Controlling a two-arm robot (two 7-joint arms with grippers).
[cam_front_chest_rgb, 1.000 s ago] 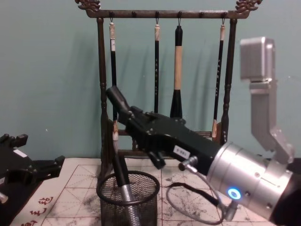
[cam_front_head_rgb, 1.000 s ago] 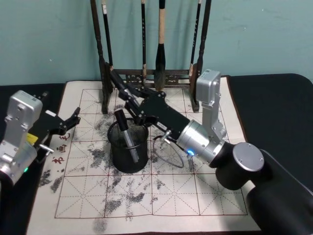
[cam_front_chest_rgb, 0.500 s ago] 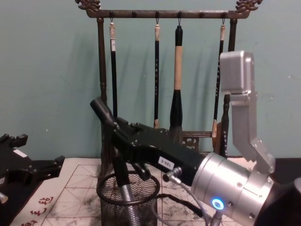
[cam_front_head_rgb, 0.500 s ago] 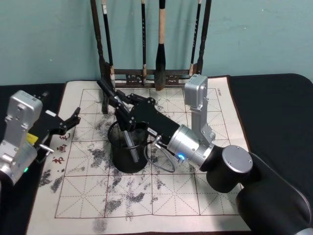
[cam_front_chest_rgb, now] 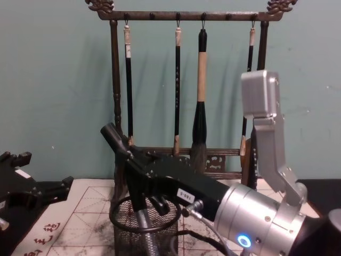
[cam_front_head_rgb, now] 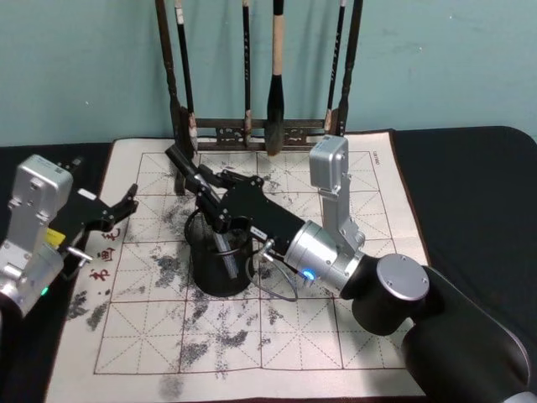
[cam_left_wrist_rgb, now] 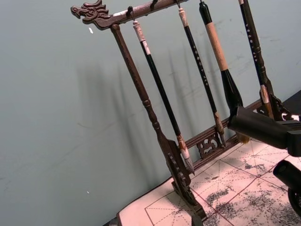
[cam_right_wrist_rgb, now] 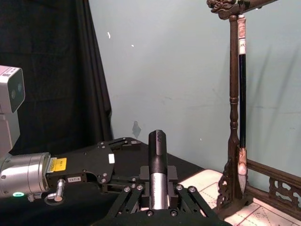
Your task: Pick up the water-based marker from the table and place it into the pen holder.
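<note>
My right gripper is shut on the water-based marker, which has a black cap and a silver barrel. The cap end sticks out up and to the left, past the pen holder's rim. The gripper hovers just above the pen holder, a black mesh cup on the paper mat. A second black-and-silver pen leans inside the cup. My left gripper stands open above the mat's left edge, with nothing in it.
A tall dark wooden brush rack with several hanging brushes stands close behind the cup. The ink-stained grid mat lies on a black cloth. A thin cable loop hangs under my right wrist.
My right gripper has moved left and lower with the marker, from behind the cup to just over it. The pen in the cup and my left arm have not moved.
</note>
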